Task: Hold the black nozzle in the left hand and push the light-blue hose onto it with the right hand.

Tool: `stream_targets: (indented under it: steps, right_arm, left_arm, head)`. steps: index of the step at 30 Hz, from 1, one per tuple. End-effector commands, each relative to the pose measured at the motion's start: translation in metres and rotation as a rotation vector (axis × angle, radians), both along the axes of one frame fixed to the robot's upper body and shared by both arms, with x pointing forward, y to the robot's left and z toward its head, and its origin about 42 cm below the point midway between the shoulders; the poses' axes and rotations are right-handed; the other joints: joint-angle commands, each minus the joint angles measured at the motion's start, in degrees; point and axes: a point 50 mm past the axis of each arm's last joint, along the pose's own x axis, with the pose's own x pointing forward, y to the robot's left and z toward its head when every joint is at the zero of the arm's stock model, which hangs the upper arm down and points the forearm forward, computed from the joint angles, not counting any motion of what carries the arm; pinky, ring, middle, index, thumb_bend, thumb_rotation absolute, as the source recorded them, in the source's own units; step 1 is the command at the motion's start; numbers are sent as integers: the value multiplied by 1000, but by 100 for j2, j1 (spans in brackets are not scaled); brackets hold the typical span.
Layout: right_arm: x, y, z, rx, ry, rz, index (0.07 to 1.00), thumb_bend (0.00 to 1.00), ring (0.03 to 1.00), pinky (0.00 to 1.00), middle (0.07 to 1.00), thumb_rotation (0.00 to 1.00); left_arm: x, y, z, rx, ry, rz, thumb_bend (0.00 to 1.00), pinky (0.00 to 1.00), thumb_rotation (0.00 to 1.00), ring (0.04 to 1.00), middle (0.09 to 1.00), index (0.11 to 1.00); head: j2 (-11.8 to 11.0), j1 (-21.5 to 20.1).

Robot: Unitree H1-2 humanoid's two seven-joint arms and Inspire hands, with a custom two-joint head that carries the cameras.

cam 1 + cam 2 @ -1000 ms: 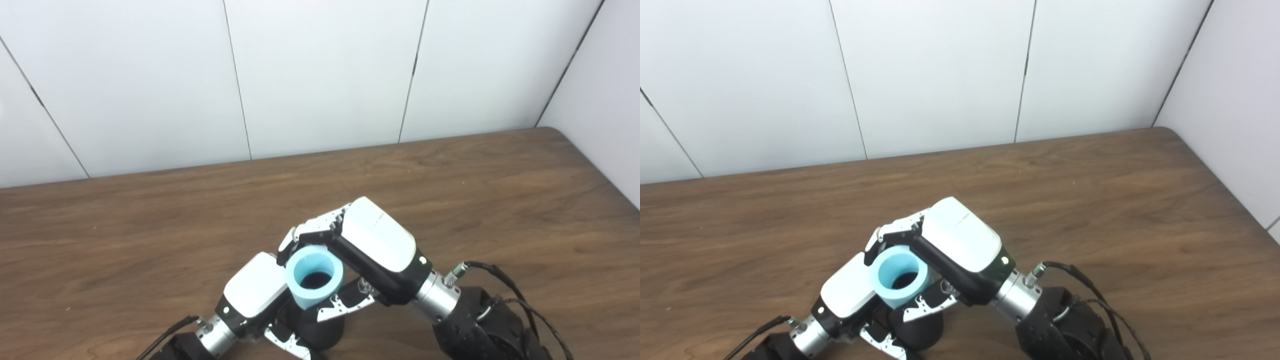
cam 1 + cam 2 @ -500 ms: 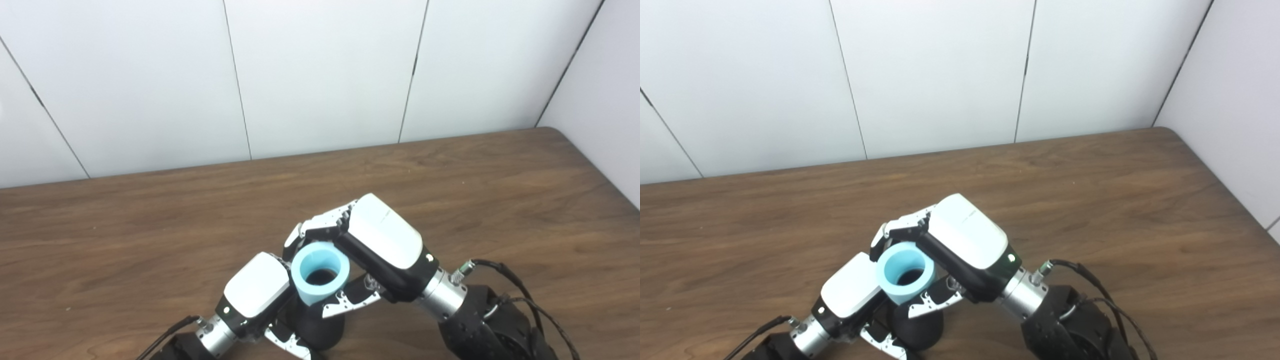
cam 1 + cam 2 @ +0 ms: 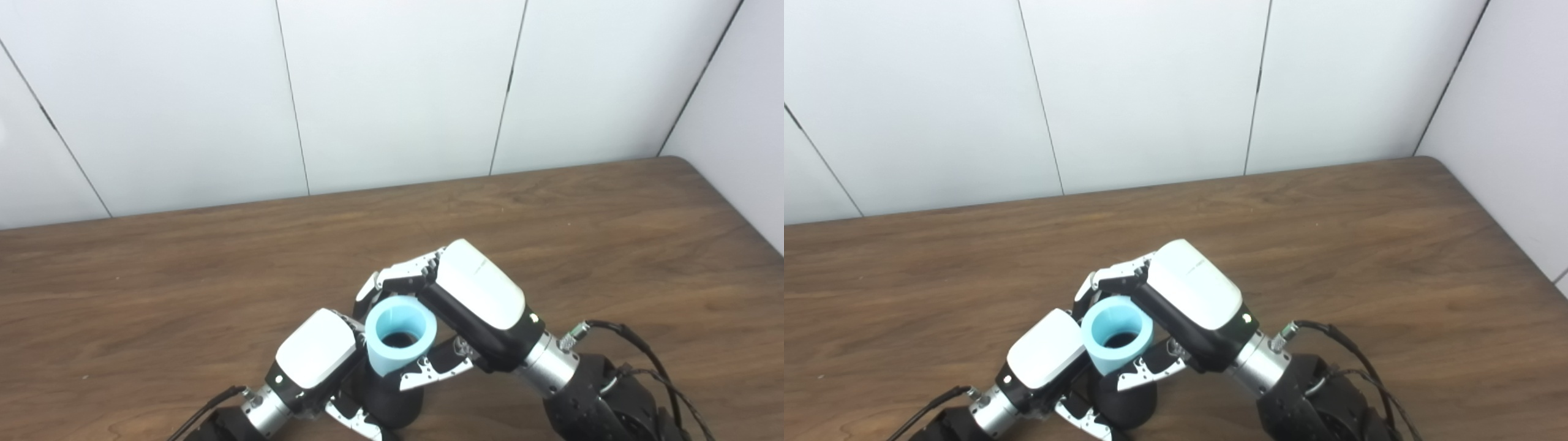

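A short light-blue hose (image 3: 399, 336) stands nearly upright with its open end toward the camera. My right hand (image 3: 471, 303) is shut on it, fingers wrapped round its far side and thumb below. Under the hose sits the black nozzle (image 3: 395, 401), a dark rounded body near the picture's bottom edge. My left hand (image 3: 318, 358) is shut on the nozzle from the left, touching the hose's side. The hose's lower end meets the nozzle's top; the joint itself is hidden. The right eye view shows the same: hose (image 3: 1118, 334), nozzle (image 3: 1127, 404).
The brown wooden table (image 3: 153, 288) runs back to a white panelled wall (image 3: 392, 92). The table's right rear corner (image 3: 680, 160) is rounded, beside another white wall. Black cables (image 3: 637, 355) trail from my right wrist.
My right hand and the hose have shifted slightly to the right. The left hand has held its place.
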Motion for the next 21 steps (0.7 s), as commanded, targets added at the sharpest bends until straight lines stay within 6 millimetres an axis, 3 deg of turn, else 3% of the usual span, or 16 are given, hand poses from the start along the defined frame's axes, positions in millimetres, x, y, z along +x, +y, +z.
stream_targets:
  steps: [1,21]
  right_arm:
    - [-1,0,5,28,-41,9,553,505,354,203,488,0]
    - [-4,3,-6,47,-96,9,525,510,389,275,516,0]
  left_arm:
    - [-45,6,-62,135,197,5,525,158,0,206,471,483]
    - [-47,5,-63,129,202,10,525,150,0,194,471,483]
  head:
    - [2,-6]
    - [-8,67]
